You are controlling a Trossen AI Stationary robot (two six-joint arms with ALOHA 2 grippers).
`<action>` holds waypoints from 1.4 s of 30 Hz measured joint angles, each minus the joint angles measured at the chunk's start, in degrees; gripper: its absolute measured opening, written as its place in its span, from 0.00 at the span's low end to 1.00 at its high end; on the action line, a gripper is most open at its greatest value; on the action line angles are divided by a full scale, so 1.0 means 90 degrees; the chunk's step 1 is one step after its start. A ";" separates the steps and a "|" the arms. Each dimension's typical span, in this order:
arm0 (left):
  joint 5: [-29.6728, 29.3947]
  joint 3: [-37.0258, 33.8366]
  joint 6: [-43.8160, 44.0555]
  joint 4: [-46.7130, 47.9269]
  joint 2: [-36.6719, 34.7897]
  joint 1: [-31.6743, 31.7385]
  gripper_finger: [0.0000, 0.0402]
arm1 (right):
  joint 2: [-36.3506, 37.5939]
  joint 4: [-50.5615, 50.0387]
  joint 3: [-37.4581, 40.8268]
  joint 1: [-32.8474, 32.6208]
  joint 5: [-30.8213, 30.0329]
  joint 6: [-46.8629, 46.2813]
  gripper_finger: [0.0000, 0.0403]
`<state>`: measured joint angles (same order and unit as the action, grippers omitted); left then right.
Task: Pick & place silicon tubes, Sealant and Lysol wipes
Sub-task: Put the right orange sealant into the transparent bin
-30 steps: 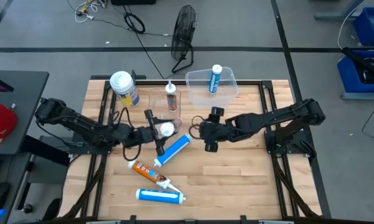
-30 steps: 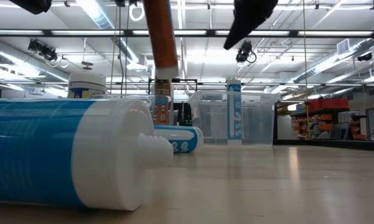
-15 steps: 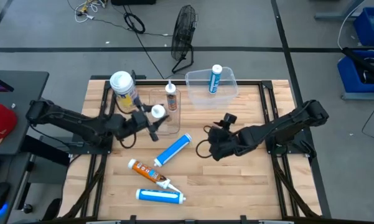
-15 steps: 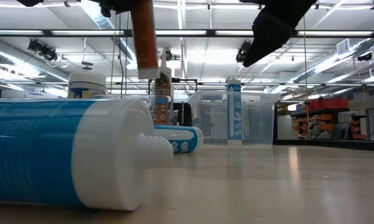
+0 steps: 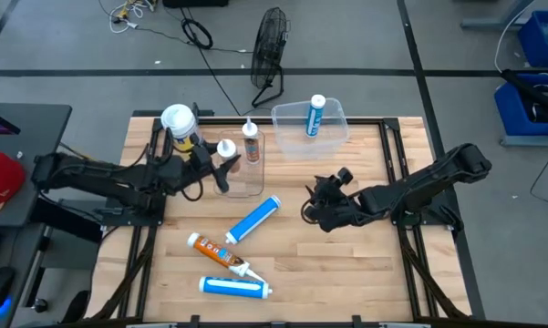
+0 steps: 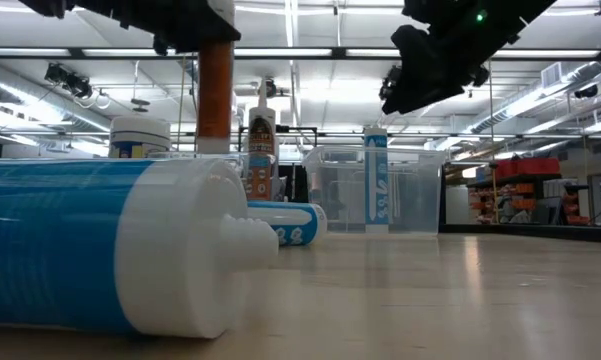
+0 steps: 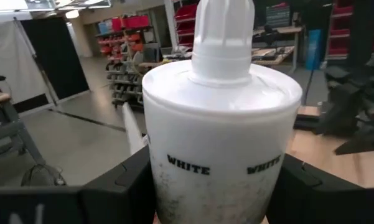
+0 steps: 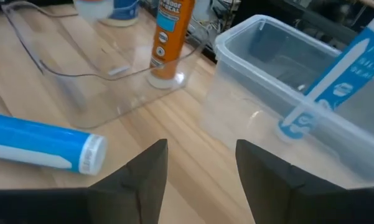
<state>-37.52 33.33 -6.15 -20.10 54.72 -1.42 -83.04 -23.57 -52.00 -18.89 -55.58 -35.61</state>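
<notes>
L gripper [image 5: 219,166] clamped on sealant tube [image 5: 226,148], upright over clear tray [image 5: 251,185]
Just beside Lysol wipes [image 5: 180,123]. Tube looks stiff, slick, prob heavyish, so mid-barrel grip seems best. 3 more tubes [image 5: 255,219] lie on the wood table [image 5: 346,273]. R gripper [image 5: 326,208] mid-table, jaws apart, empty. Grey shop floor, fan [image 5: 272,41] behind.

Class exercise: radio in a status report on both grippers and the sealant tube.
Left gripper shut on orange sealant tube, upright over clear bin. Right gripper open, empty, hovering mid-table. Nothing blocking.
</notes>
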 joint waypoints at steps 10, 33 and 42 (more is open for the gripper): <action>0.0763 -0.1385 0.0455 -0.2028 -0.0007 0.0843 0.55 | -0.0020 0.1891 0.0747 0.0014 -0.0016 0.0088 0.48; 0.2607 -0.1818 0.0774 -0.2243 0.0335 0.2640 0.55 | -0.0022 0.3002 0.0866 0.0347 0.0460 0.0250 0.48; 0.2889 -0.1813 0.0755 -0.2995 0.1315 0.2673 0.55 | -0.0022 0.3043 0.0866 0.0347 0.0467 0.0250 0.48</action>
<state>-11.51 17.02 0.64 -47.05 66.55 22.63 -83.24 3.81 -44.21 -15.77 -51.37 -33.36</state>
